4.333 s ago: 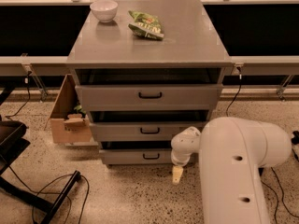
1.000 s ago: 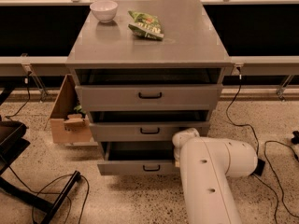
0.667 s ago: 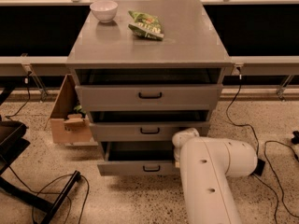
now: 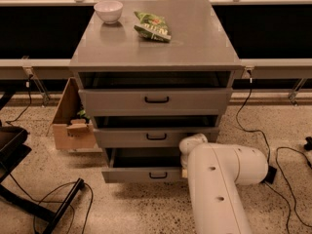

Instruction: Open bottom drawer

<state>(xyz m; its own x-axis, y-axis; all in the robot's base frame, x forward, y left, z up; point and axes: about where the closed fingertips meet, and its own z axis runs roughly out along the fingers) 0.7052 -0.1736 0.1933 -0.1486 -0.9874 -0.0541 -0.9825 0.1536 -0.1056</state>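
**A:** Gripper (image 4: 185, 171), where's it at?
**B:** Low down, at the right end of the shallow grey flat-fronted bottom drawer (image 4: 141, 174). It's mostly hidden behind the bulky white robot arm (image 4: 214, 189). Open; holding anything: can't tell.
**A:** And the drawer itself?
**B:** Lowest of three in the grey metal cabinet (image 4: 156, 43), standing partway out (dark gap behind its front). Small black bar handle (image 4: 158, 175) approx. centred.

Single raised near view facing cabinet (image 4: 200, 43) front; claw (image 4: 185, 173) low by bottom drawer (image 4: 141, 175)
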